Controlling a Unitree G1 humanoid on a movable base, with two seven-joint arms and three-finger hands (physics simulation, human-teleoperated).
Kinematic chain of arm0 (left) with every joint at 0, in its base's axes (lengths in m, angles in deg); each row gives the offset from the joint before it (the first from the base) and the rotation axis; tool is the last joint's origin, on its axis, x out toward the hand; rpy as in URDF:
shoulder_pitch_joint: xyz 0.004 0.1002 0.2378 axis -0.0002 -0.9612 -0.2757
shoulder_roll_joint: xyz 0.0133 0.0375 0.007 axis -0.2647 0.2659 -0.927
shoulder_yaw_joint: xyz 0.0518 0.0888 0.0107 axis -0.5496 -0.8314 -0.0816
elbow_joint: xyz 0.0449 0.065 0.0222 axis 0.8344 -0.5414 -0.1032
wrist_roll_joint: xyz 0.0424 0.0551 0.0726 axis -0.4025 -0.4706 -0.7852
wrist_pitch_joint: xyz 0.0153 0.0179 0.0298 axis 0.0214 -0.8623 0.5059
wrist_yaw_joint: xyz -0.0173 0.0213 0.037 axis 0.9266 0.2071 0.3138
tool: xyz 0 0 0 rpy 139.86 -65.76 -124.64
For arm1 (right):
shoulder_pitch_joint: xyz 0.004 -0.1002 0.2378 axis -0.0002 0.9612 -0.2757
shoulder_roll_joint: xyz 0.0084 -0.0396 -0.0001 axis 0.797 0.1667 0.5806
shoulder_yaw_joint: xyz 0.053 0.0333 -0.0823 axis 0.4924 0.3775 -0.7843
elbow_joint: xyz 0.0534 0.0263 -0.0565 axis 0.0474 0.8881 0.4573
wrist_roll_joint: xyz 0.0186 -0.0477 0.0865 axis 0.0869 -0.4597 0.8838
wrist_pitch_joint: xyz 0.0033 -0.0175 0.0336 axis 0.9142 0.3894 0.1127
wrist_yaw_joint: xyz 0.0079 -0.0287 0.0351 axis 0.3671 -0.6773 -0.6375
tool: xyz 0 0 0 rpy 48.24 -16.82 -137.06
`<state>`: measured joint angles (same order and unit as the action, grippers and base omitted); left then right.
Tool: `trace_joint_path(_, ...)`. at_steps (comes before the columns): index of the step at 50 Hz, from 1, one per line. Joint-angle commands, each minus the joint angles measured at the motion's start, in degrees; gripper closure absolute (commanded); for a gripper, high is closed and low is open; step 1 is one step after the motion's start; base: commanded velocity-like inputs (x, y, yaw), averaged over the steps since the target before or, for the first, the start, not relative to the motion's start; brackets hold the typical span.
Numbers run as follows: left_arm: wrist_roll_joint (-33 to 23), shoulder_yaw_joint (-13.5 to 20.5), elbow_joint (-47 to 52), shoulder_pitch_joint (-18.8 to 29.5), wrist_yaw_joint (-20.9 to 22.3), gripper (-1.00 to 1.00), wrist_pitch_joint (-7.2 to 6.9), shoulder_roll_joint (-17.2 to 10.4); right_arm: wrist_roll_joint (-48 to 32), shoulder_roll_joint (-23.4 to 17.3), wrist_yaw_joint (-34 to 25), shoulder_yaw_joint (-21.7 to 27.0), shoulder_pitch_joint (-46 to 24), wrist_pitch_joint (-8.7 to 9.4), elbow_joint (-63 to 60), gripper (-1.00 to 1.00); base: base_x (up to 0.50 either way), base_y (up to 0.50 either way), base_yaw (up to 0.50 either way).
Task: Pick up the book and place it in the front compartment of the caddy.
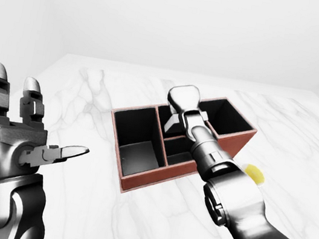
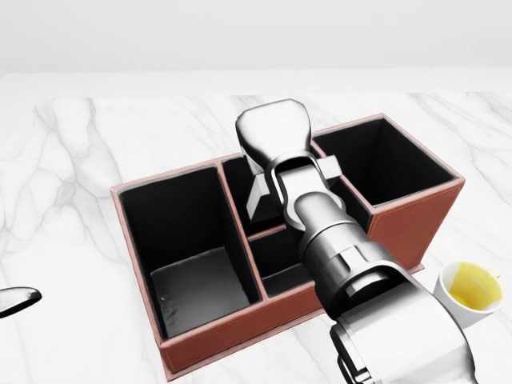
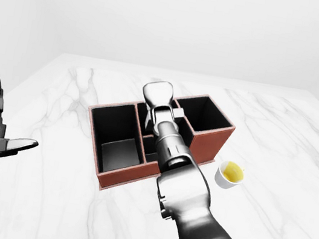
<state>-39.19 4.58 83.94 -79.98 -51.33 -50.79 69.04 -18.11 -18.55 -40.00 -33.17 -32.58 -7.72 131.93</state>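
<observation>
I count one caddy (image 2: 400, 220) with four compartments. One cup (image 3: 229, 173) stands beside it. I see two hands: left hand (image 1: 12, 138), right hand (image 2: 276, 140).

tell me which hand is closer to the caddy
Right. The right hand reaches over the caddy, above its middle compartments; the left hand stands open, well off to the caddy's left.

My right hand (image 2: 274, 140) blocks caddy (image 2: 200, 340) middle compartments; left and right compartments open from above. Cup (image 2: 472, 290) just beside caddy's right end.
</observation>
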Motion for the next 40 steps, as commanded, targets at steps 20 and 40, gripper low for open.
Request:
trace_joint_path(20,-1.11,-0.88,-1.27,-0.12,0.02,-1.00,0.00,0.42,-4.07,0.10,3.40,-1.19,-1.82,0.00,1.38,1.00,0.00,0.00,0.00)
trace_joint_path(40,-1.45,-1.17,-1.55,-0.31,0.34,-1.00,0.00,0.57,-6.00,0.56,5.41,-0.37,-1.53,0.00,1.83,1.00,0.00,0.00,0.00)
